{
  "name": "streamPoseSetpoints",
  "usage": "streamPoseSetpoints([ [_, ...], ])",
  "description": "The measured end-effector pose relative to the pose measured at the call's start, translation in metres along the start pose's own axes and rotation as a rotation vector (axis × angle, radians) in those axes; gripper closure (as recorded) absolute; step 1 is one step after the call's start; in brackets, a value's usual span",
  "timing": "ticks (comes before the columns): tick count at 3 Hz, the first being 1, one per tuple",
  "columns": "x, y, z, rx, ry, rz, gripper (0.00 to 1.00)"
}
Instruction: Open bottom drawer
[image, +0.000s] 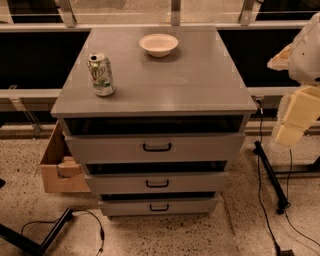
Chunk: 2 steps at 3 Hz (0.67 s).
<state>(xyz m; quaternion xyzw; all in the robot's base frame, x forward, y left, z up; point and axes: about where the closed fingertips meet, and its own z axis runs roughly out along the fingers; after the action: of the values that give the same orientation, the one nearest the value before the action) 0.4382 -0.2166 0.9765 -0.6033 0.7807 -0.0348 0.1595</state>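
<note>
Left of the claw (289, 131), well apart: grey cabinet (150, 80). Bottom drawer (125, 206) sits lower-left of claw, not yet pulled out; black handle (159, 207) untouched. Claw grip: open. Step, judged: approach. Next: descend left, take handle.

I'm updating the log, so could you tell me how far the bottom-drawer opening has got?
Nothing looks done: the bottom drawer looks pushed in, its handle untouched. In hand: the gripper hangs right of the cabinet, higher than the top drawer. Left: reaching the handle and pulling.
</note>
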Motion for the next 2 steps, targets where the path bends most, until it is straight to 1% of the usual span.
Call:
streamPoseSetpoints([
  [1, 0.000, 0.000, 0.000, 0.000, 0.000, 0.000, 0.00],
  [2, -0.004, 0.004, 0.010, 0.015, -0.018, -0.002, 0.00],
])
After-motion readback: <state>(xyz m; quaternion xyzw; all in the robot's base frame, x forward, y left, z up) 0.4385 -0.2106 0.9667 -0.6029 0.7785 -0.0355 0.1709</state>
